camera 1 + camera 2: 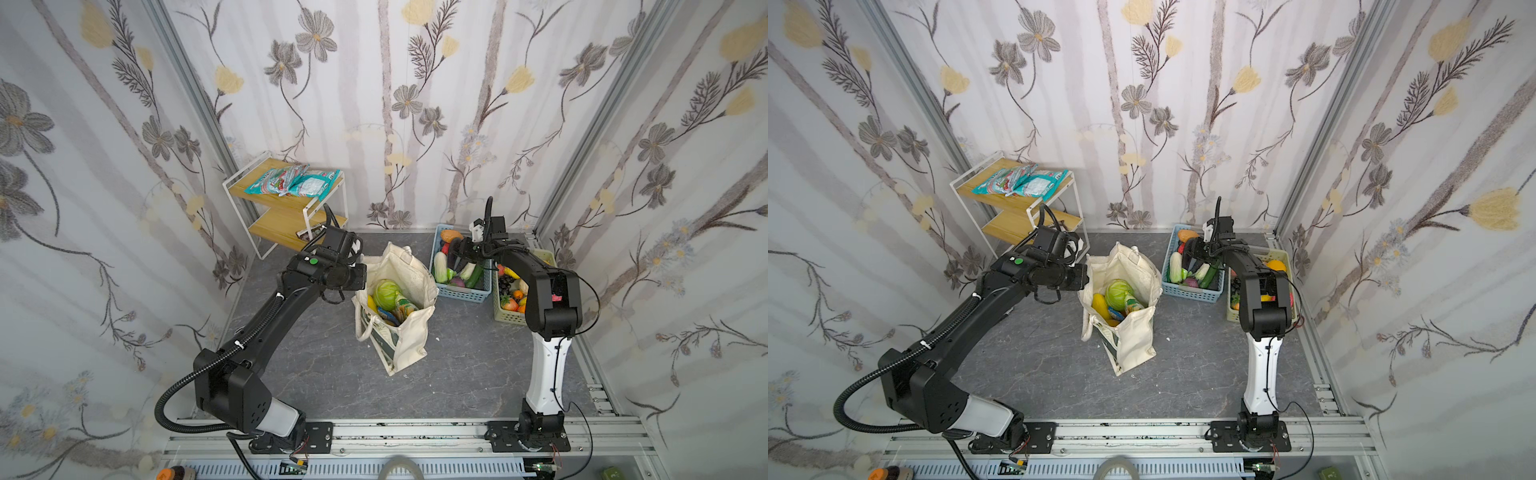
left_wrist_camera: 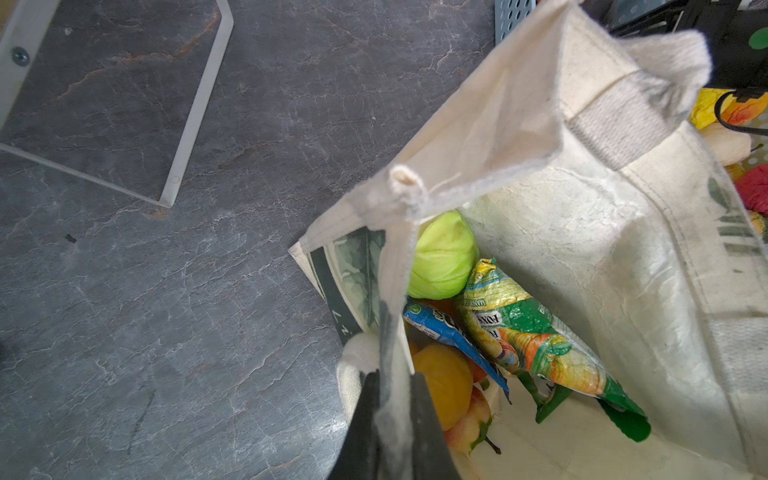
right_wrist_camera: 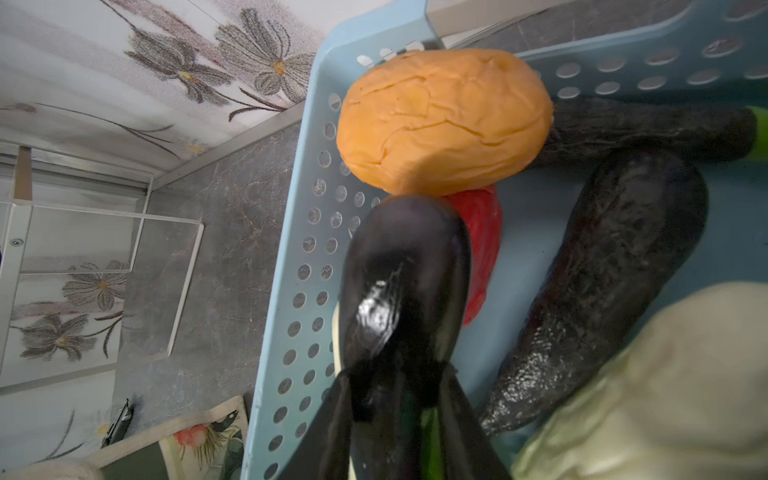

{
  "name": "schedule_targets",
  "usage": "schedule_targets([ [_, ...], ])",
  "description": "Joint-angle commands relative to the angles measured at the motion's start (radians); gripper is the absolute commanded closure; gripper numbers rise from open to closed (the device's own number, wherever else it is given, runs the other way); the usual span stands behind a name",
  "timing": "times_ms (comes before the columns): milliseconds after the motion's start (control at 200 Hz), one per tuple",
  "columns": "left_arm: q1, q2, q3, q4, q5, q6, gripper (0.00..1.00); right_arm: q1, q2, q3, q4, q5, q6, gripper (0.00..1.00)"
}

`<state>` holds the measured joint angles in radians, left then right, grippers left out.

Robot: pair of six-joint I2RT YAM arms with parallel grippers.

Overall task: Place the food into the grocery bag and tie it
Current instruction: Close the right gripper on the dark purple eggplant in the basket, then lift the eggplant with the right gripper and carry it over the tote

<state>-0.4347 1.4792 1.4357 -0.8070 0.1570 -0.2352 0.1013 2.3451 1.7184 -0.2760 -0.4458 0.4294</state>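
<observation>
Place: robot test booth
Walls: floral wallpaper panels (image 1: 395, 104) in aluminium framing (image 1: 195, 97)
Base: robot arms (image 1: 266, 328) bolted to metal rail (image 1: 415, 434)

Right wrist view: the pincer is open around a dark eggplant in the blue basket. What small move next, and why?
Probably close the right pincer on the eggplant: its open fingers are around it, and the left pincer holds the grocery bag open.

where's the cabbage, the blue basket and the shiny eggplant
cabbage (image 1: 386, 293): in a top view, middle of its green head
blue basket (image 1: 462, 293): in a top view, its front wall
eggplant (image 3: 405, 257): right wrist view, its glossy rounded body
</observation>
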Motion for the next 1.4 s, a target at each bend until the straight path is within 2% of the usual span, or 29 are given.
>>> schedule_targets([
  [0,0.001,-0.010,-0.003,-0.009,0.000,0.005,1.00,0.004,0.016,0.001,0.004,0.008,0.002,0.55],
  [145,0.000,-0.010,-0.003,-0.009,0.001,0.004,1.00,0.004,0.021,0.000,0.016,0.004,0.009,0.43],
  [295,0.001,-0.010,-0.001,-0.009,0.004,0.002,1.00,0.007,0.029,0.001,0.038,-0.001,0.025,0.41],
  [610,0.001,-0.011,0.011,-0.021,0.003,0.007,1.00,0.008,0.000,-0.010,0.050,0.011,0.023,0.57],
  [1394,0.000,-0.051,-0.030,0.010,0.021,-0.003,1.00,0.015,-0.311,-0.052,0.042,-0.006,0.021,0.57],
])
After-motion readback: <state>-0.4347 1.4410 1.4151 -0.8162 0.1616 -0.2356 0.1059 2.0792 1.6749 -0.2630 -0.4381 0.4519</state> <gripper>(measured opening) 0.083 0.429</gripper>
